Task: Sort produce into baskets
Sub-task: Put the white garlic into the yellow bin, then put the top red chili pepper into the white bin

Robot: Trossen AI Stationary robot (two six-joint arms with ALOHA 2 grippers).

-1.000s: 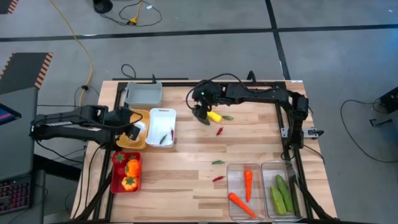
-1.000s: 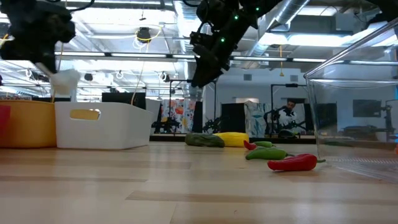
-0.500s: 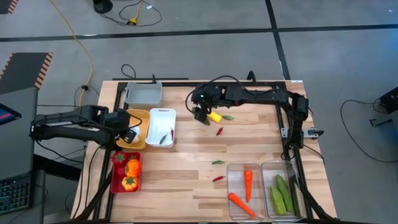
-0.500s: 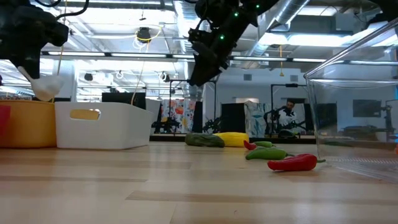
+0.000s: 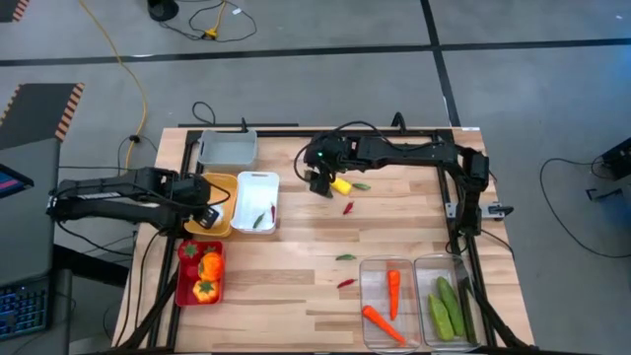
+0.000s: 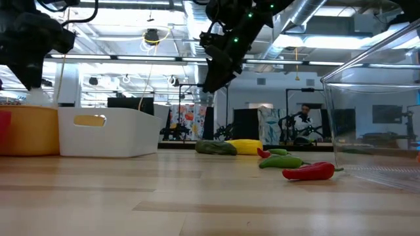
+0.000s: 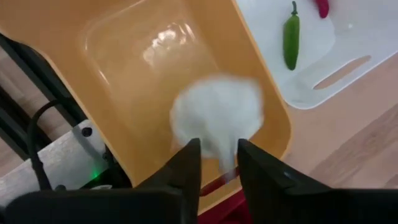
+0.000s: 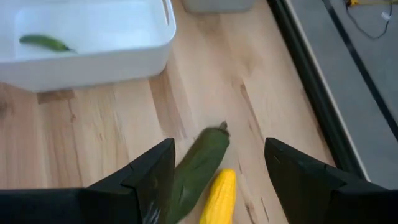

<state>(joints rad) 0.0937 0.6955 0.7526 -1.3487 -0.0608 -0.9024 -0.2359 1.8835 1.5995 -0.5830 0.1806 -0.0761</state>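
Observation:
My left gripper point(image 5: 205, 211) is over the yellow bin point(image 5: 223, 225), opening to let go of a white garlic point(image 7: 217, 118). In the low view the garlic point(image 6: 36, 98) is just above the yellow bin's rim point(image 6: 26, 111). My right gripper point(image 5: 317, 182) is open and empty, above a yellow corn piece point(image 5: 341, 184) and a dark green piece point(image 8: 200, 160) that lie on the table. The two fingers stand on either side of them in the right wrist view point(image 8: 217, 149). Red and green chilies point(image 5: 348, 208) point(image 5: 345, 257) point(image 5: 345, 283) lie loose on the wood. My left gripper has the garlic's narrow end point(image 7: 225, 160) loose between its two fingertips, coming from above. The garlic's round body shows past the fingers, blurred. It is clear of the yellow bin's floor point(image 7: 137, 68).
A white bin point(image 5: 256, 179) holds a green and a red chili. A grey bin point(image 5: 227, 148) is at the far left, and a red bin point(image 5: 183, 286) holds orange and red pieces. Two clear bins hold carrots point(image 5: 392, 286) and cucumbers point(image 5: 446, 306) at the near right.
My left gripper has moved the garlic slightly toward the table's left edge, still over the yellow bin. The garlic is now lower, near the yellow bin's rim.

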